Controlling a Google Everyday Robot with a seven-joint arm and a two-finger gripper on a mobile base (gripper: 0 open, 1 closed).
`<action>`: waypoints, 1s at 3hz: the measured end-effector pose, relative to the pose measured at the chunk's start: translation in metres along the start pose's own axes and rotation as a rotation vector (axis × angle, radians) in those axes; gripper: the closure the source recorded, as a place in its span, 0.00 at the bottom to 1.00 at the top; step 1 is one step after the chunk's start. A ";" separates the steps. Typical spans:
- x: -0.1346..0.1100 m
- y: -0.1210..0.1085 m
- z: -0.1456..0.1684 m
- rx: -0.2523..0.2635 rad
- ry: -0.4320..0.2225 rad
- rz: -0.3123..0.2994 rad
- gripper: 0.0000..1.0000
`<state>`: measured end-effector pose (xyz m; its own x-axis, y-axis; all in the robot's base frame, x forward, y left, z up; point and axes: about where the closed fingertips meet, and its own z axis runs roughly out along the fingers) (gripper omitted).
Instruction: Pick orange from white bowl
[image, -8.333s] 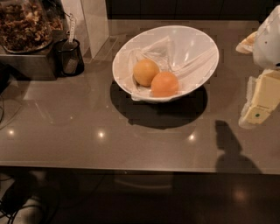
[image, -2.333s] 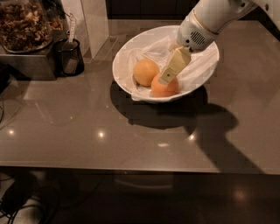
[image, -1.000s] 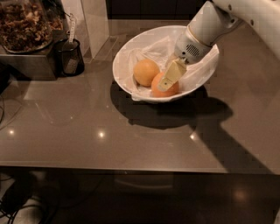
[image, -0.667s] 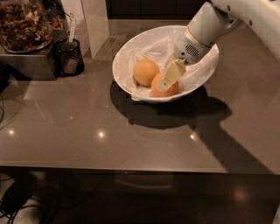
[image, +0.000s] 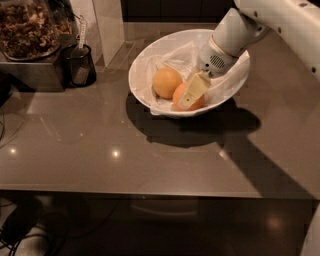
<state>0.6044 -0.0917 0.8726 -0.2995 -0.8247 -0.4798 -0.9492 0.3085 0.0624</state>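
The white bowl (image: 136, 68) stands on the brown table (image: 100, 145), at the back, right of the middle, with a crinkled white lining inside. The deep reddish-orange orange (image: 180, 95) lies in its front part. A paler yellow-orange fruit (image: 166, 82) touches it on the left. My gripper (image: 192, 94) reaches down into the bowl from the upper right and sits right on the orange, covering its right half. The white arm (image: 235, 32) crosses the bowl's right rim.
A dark container with dried brown matter (image: 27, 27) stands at the back left. A black cup (image: 78, 65) with a utensil in it stands beside it. A white post (image: 107, 25) rises behind the bowl's left side. The table's front edge (image: 150, 191) runs below.
The arm came from the right side of the table into the bowl and lowered onto the orange. Over the last second it has hardly moved.
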 end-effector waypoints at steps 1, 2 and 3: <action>0.003 0.001 0.005 -0.014 0.008 0.004 0.32; 0.005 0.003 0.009 -0.029 0.016 0.003 0.45; 0.005 0.004 0.011 -0.037 0.018 0.000 0.64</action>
<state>0.5998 -0.0891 0.8605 -0.3013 -0.8330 -0.4640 -0.9519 0.2913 0.0950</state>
